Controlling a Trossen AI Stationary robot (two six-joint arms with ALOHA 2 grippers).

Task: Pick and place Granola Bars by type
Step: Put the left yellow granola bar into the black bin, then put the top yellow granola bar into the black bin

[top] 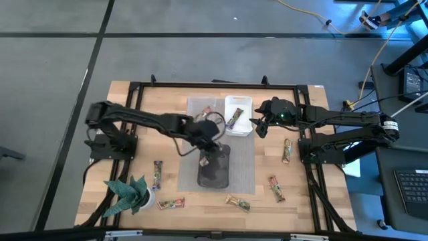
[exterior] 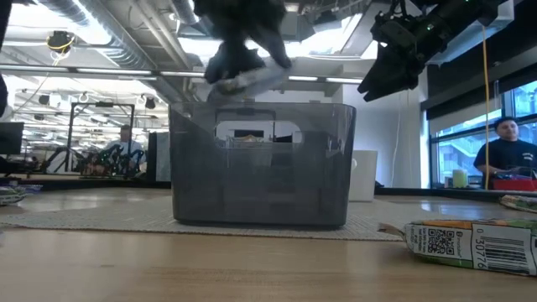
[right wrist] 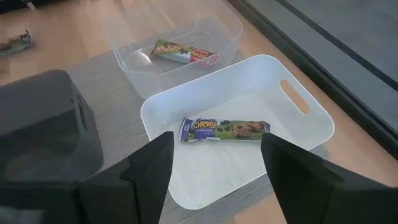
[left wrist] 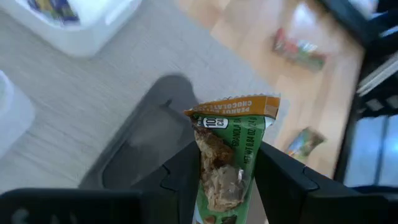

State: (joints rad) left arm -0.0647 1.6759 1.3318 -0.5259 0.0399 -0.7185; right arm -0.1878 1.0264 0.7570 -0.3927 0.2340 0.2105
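I count five granola bars (top: 275, 188) loose on the desk (top: 301, 201). My left claw (left wrist: 227, 180) pinches a green bar (left wrist: 227, 158) above the grey bin (top: 214, 167); my right claw (right wrist: 214, 165) hangs spread over the white bin (right wrist: 298, 134).

Bright, even overhead light on the table (top: 134, 100), shadows soft and short. Low view: ceiling strip lights (exterior: 126, 50) glare behind the dark bin (exterior: 260, 168), and the left gripper (exterior: 243, 71) smears into motion blur. Left wrist view: background bars (left wrist: 298, 53) sit out of focus.
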